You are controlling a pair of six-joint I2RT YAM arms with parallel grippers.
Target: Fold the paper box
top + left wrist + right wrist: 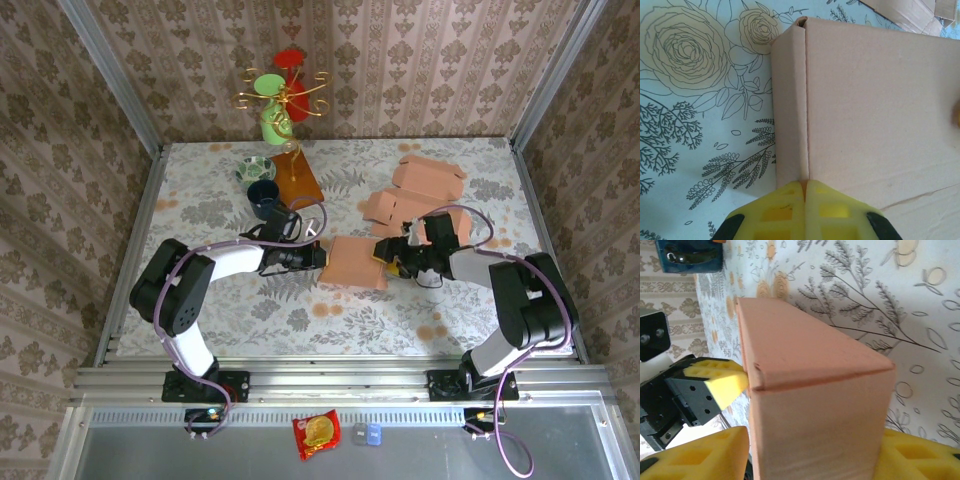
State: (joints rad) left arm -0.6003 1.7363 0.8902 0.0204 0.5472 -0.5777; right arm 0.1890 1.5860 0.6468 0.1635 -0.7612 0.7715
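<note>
Yellow foam right hand (815, 457) snug around smooth rectangular paper box (805, 355), left hand (804, 200) tight on crease.

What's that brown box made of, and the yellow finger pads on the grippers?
The box looks like thin matte tan cardboard: crisp fold creases, raw cut edges. The finger pads look like matte yellow foam or rubber, moulded with square recesses.

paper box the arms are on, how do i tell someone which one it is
On the flowered table, look at the very middle. The paper box lies there, one edge pinched by the left gripper, the other end between the fingers of the right gripper. It alone has grippers on it; the other cardboard pieces lie loose further back on the right.
</note>
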